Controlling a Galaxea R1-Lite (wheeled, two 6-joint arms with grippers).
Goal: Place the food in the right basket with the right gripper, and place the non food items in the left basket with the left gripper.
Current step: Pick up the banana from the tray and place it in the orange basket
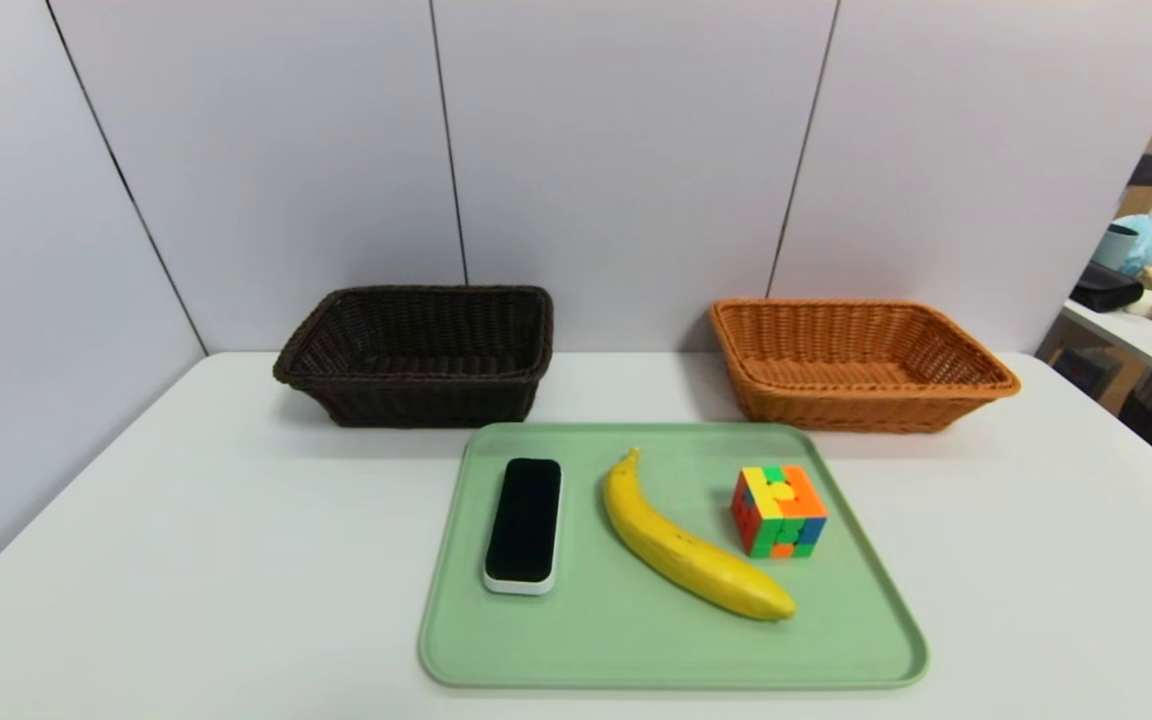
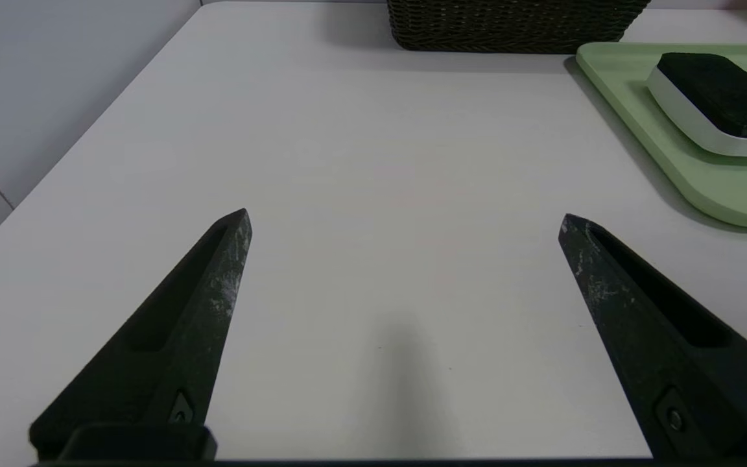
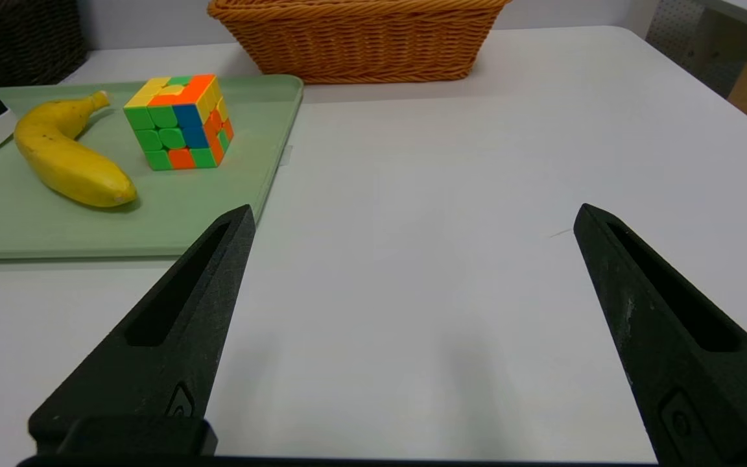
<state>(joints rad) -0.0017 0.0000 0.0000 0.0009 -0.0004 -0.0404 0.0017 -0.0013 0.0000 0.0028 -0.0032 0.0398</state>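
Tray [image 1: 866,640] on the white table [image 1: 186,560] carries, left to right, black slab [image 1: 523,520], banana [image 1: 686,545], puzzle cube [image 1: 778,511]. Dark basket [image 1: 416,355] stands far left, orange basket [image 1: 856,365] far right, both empty. Left hand [image 2: 406,224] and right hand [image 3: 412,217] hang over bare table, jaws wide, holding nothing.

A curved yellow banana [image 1: 691,545] lies flat between a black slab with a white base [image 1: 523,524] and a multicoloured puzzle cube [image 1: 778,511]. Behind them stand an empty dark brown wicker basket [image 1: 416,355] and an empty orange-tan wicker basket [image 1: 856,365], well apart.
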